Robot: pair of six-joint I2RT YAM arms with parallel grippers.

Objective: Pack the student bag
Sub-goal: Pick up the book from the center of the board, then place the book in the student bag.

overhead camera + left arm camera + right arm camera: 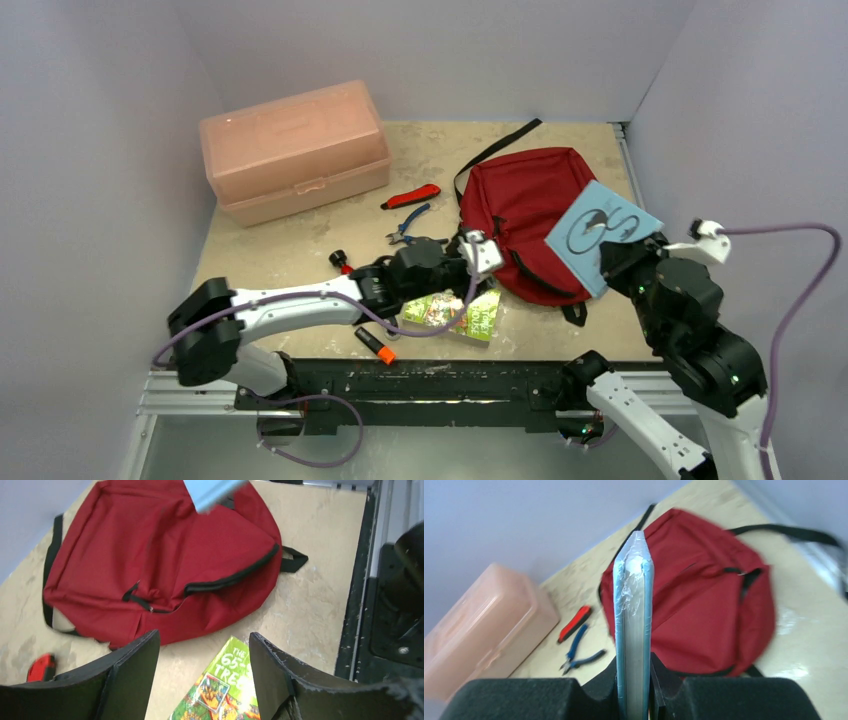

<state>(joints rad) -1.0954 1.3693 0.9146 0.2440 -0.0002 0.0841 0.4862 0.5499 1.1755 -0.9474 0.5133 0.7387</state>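
Note:
The dark red student bag (525, 215) lies flat on the table at centre right, also seen as the student bag (165, 560) and the student bag (704, 610). My right gripper (636, 680) is shut on a light blue book (633, 625), held on edge above the bag's right side; the same blue book (600, 230) shows from above. My left gripper (204, 667) is open just short of the bag's near edge, over a green picture book (227, 685) lying flat, also visible as the green book (455, 312).
A pale pink plastic box (293, 150) stands at the back left. A red-handled tool (411, 196) and blue pliers (408, 224) lie left of the bag. An orange-tipped black marker (375, 346) rests near the front edge. The bag's black strap (497, 148) trails toward the back wall.

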